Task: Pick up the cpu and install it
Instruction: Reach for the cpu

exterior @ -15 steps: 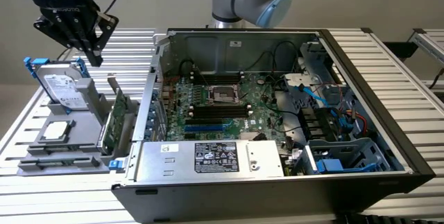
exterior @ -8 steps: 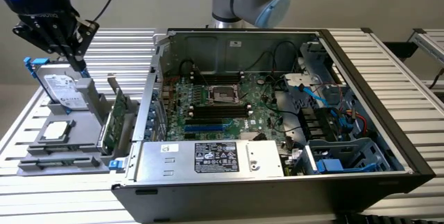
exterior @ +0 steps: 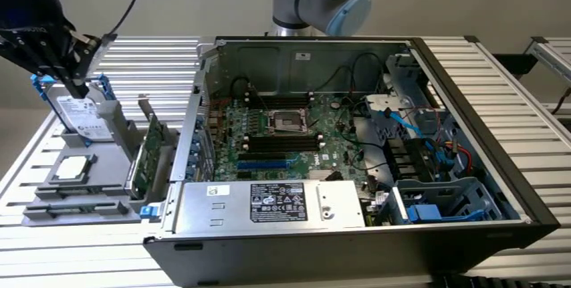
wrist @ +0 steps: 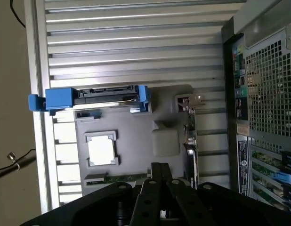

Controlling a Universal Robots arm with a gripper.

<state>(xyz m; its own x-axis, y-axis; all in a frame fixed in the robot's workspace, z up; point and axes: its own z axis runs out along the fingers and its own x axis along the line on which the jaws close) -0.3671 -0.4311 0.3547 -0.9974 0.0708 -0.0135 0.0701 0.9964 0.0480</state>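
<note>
Silver slatted aluminium-profile table (exterior: 499, 81), ridged slats running across its top, black open desktop computer case (exterior: 339, 258) lying on its side on the slats toward the exterior view's right, grey moulded plastic parts holder (exterior: 105, 191) resting flat just beside it on the exterior view's left

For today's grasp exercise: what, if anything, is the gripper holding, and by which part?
Nothing is held. The gripper is shut and empty; the cpu lies untouched in the grey tray, apart from it.
</note>
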